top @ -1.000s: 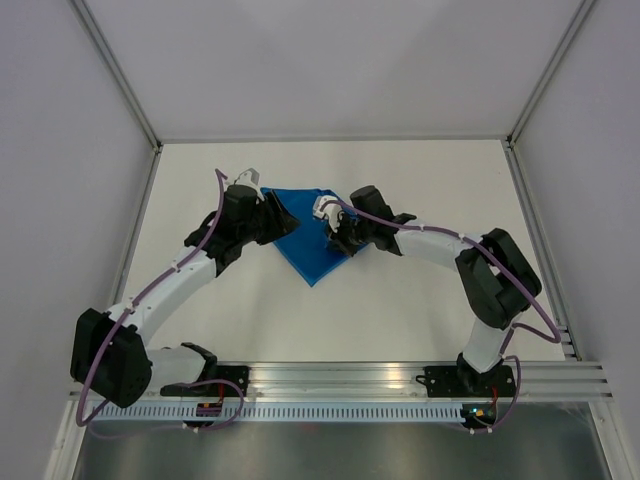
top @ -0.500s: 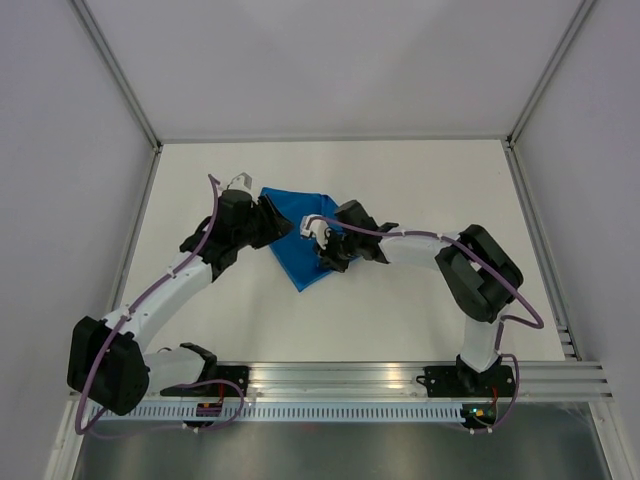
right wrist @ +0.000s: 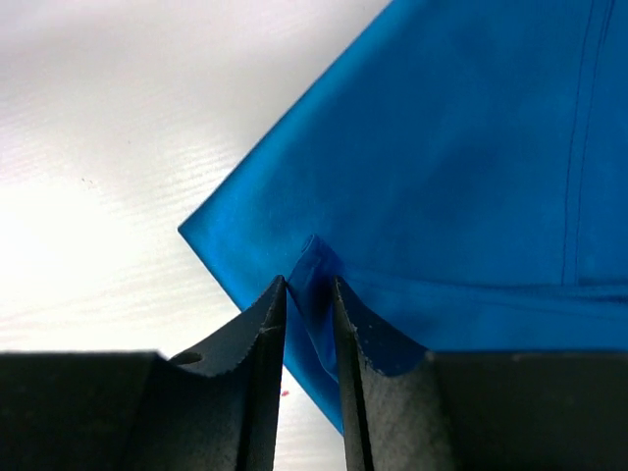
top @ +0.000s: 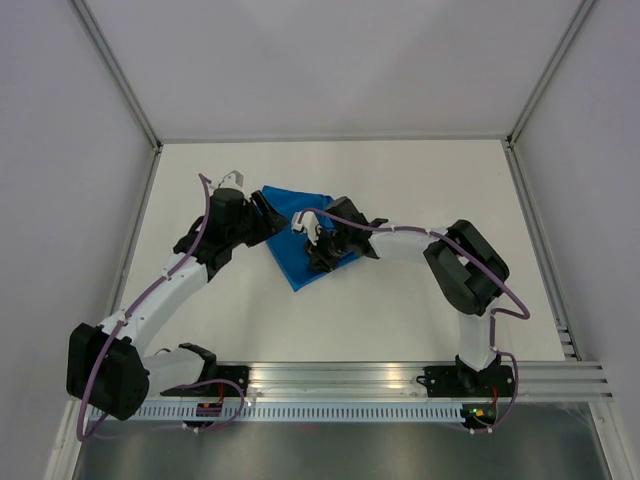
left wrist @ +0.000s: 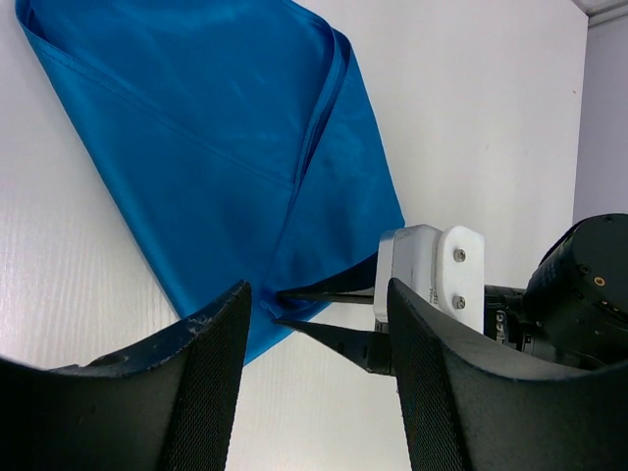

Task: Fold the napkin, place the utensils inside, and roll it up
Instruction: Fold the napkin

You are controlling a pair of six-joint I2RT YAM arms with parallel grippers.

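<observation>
The folded blue napkin (top: 288,240) lies mid-bench (top: 420,180). The right hand (right wrist: 307,294), nearly closed, is opening around a ridge of its edge. The left hand (left wrist: 314,324) hovers just beside, spread wide, holding nothing.

White ribbed table (top: 400,310), bright blue folded napkin (top: 286,252) directly on it, a little left of centre.

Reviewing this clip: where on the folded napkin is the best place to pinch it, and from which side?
I'd pinch the right-hand edge near the near corner, coming in low from the right. The napkin lies flat on the table, so only an edge offers purchase; the right claw is opening around a raised pleat there.
</observation>
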